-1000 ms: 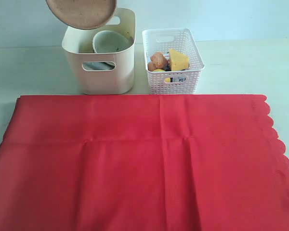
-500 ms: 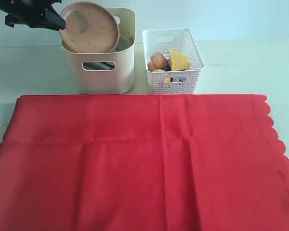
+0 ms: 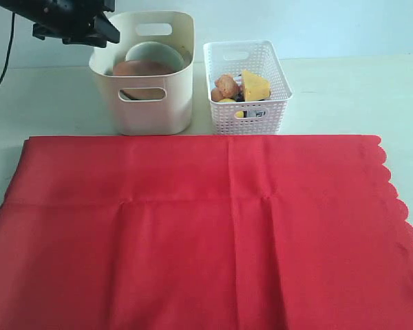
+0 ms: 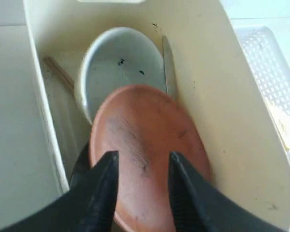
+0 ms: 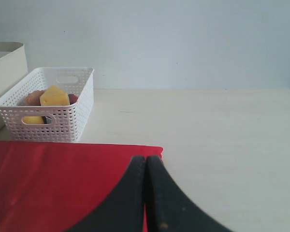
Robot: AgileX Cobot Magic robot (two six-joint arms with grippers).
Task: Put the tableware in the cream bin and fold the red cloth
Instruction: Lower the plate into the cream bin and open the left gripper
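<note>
The round brown plate (image 3: 141,68) lies tilted inside the cream bin (image 3: 155,113), leaning over the pale speckled bowl (image 3: 151,53). My left gripper (image 3: 107,32) hovers over the bin's left rim. In the left wrist view it (image 4: 142,157) is open, fingers spread just above the plate (image 4: 145,121) without holding it. The bowl (image 4: 118,63), silver knife (image 4: 169,63) and chopsticks (image 4: 58,72) rest against the bin's walls (image 4: 222,96). The red cloth (image 3: 206,227) lies spread flat in front. My right gripper (image 5: 146,159) is shut and empty above the cloth's corner (image 5: 53,179).
A white lattice basket (image 3: 248,113) with an egg, cheese and other food stands right beside the bin; the right wrist view shows the basket (image 5: 63,125) too. Bare pale tabletop (image 3: 344,89) stretches to the right of the basket.
The plate, held tilted above the bin a second ago, has come down into the bin and been let go. The left gripper has opened and stays over the bin's left rim.
</note>
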